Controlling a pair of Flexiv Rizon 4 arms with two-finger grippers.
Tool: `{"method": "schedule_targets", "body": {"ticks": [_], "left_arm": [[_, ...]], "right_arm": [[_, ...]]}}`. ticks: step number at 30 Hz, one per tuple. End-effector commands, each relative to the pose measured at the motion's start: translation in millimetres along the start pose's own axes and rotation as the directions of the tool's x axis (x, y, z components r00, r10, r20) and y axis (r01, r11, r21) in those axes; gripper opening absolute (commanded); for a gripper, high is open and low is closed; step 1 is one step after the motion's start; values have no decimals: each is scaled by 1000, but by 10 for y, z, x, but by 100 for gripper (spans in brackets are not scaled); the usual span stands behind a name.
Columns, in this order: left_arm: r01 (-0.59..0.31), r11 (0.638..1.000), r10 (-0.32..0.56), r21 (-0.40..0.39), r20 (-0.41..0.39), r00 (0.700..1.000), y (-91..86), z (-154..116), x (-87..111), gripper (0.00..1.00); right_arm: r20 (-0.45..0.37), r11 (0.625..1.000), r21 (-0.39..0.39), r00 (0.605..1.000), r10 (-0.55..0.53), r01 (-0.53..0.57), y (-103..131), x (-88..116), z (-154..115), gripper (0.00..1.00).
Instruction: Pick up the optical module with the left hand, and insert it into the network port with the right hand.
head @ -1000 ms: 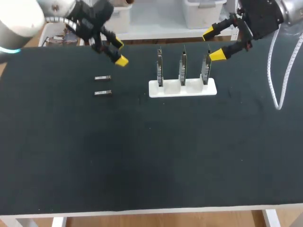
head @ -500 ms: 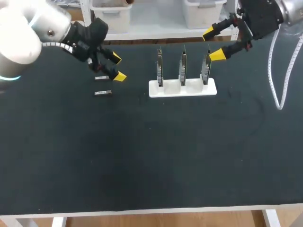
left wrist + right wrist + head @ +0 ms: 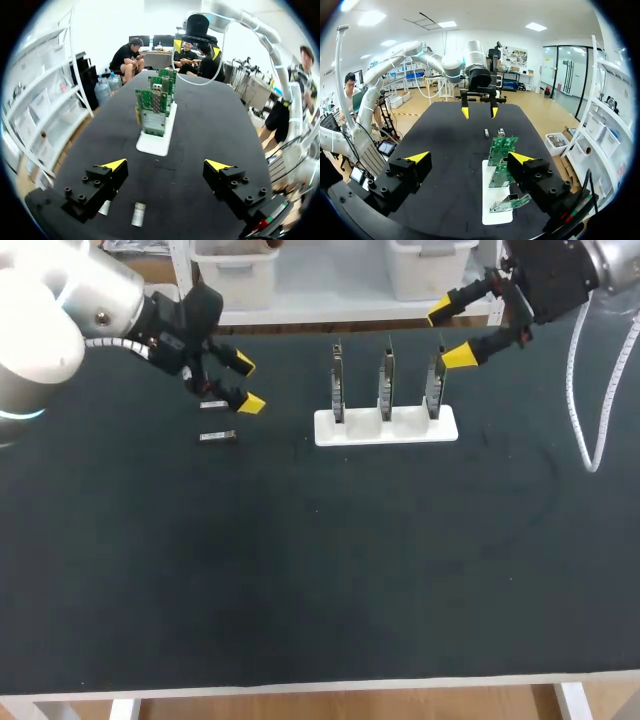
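Head view: left gripper (image 3: 245, 383) is released, fingers spread, hanging over the table's (image 3: 300, 570) 10 o'clock sector. The far optical module (image 3: 208, 405) sits just at its 8 o'clock, partly hidden by the wrist. The near optical module (image 3: 217, 436) lies beside it toward 7 o'clock. Both long axes run 9-to-3. Right gripper (image 3: 450, 333) is spread and empty at 1 o'clock, just beside the rightmost of three circuit boards (image 3: 386, 385), which stand upright in a white holder (image 3: 386, 428). The left arm is plainly the nearer to the modules.

Left wrist view: the near optical module (image 3: 138, 214) lies under the left gripper (image 3: 166, 165), off toward one finger, its long axis pointing to the circuit boards (image 3: 152, 107) at the gripper's 12 o'clock. The far optical module (image 3: 104, 207) peeks from beneath that finger. Likely needs a drop and a slight sideways correction.

Right wrist view: right gripper (image 3: 469, 157) is empty, with the boards (image 3: 502, 147) just ahead. The near optical module (image 3: 486, 132) lies beyond, below the left gripper (image 3: 479, 112). No print readable; the ports cannot be made out.
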State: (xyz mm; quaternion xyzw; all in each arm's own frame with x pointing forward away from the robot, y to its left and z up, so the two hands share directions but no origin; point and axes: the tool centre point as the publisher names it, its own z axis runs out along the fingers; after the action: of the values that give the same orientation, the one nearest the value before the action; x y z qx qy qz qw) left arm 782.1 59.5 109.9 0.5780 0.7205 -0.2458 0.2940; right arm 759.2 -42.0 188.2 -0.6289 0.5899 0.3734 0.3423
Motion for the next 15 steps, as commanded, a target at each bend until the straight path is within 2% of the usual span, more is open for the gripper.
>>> {"method": "schedule_targets", "body": {"ticks": [1,3,5,9,15], "left_arm": [[-70,997,65,-28,-133,989,77,-65,-237,100],[-73,997,66,-32,-180,981,87,-53,-214,100],[-47,998,40,-34,-181,983,61,-49,-114,100],[37,999,-45,-37,-217,975,-67,-49,195,100],[146,986,-163,-85,-253,954,-278,-187,653,100]], "right_arm": [[-1,1000,4,1000,0,0,15,-5,-1,100],[-1,1000,4,1000,0,0,15,-5,-1,100],[-1,1000,4,1000,0,0,15,-5,-1,100],[-1,1000,4,1000,0,0,15,-5,-1,100],[-1,1000,4,1000,0,0,15,-5,-1,100]]}}
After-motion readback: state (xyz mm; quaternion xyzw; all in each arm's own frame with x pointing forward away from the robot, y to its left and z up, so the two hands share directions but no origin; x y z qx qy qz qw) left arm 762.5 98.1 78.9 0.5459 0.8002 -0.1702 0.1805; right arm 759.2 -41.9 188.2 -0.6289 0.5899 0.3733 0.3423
